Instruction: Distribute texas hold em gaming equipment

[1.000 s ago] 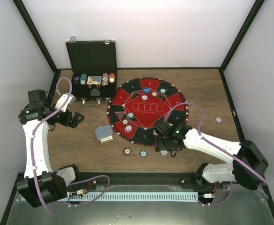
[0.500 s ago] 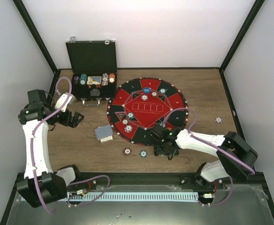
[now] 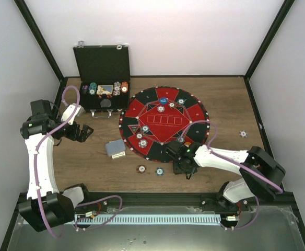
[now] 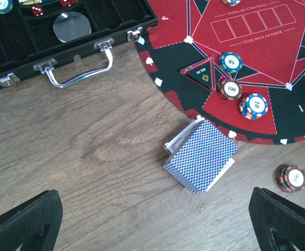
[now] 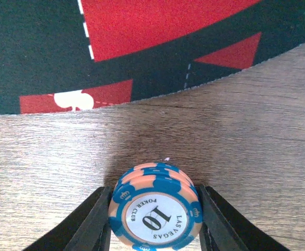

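The right fingers (image 5: 153, 196) are closed against both sides of a short chip stack (image 5: 155, 219). The stack stands on the wood-grain tabletop (image 5: 272, 130), just outside the near rim of the round red-and-black mat (image 5: 157, 31). Its top chip is a smooth disc with blue-and-salmon edge stripes and a white centre marked 10. To the left of the stack, near but apart from it, a loose brown-red chip (image 3: 141, 169) and a loose teal chip (image 3: 159, 171) lie on the tabletop. A stray chip (image 3: 243, 134) sits well apart at the right side. A deck of playing cards (image 4: 199, 157) with blue cross-hatched backs, slightly fanned, lies just beside the mat's edge. The black case (image 3: 103, 63) with its metal handle (image 4: 79, 73) stands open at the far left. The right arm (image 3: 220, 156) lies low and reaches leftward along the mat's near rim. The left fingers (image 4: 152, 230) are spread fully and hold nothing, above bare tabletop between case and deck.
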`<control>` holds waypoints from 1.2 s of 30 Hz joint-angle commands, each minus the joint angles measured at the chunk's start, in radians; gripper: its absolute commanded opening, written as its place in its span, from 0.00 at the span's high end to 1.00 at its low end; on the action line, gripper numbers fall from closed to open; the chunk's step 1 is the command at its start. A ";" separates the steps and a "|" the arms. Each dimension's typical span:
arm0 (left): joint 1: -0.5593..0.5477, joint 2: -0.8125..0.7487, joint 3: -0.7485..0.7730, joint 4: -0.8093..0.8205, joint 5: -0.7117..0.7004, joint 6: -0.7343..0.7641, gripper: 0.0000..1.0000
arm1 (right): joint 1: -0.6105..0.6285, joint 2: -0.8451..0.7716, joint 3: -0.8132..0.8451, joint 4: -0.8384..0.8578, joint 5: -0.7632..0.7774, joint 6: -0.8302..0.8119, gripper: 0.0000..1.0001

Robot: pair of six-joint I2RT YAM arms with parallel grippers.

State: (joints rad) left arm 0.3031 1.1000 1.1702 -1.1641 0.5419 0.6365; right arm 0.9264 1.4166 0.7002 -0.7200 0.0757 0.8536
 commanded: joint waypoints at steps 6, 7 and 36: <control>0.002 -0.018 -0.005 0.007 0.006 0.020 0.00 | 0.011 0.024 0.023 -0.019 0.018 0.016 0.45; 0.002 -0.018 -0.005 0.006 0.004 0.021 0.00 | 0.011 0.019 0.025 -0.023 0.019 0.016 0.45; 0.002 -0.015 -0.009 0.004 0.018 0.022 0.00 | 0.011 -0.050 0.139 -0.148 0.060 0.003 0.61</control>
State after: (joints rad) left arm 0.3031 1.0950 1.1675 -1.1625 0.5407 0.6403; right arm 0.9276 1.4014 0.7769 -0.8131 0.1001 0.8539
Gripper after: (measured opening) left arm 0.999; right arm 0.439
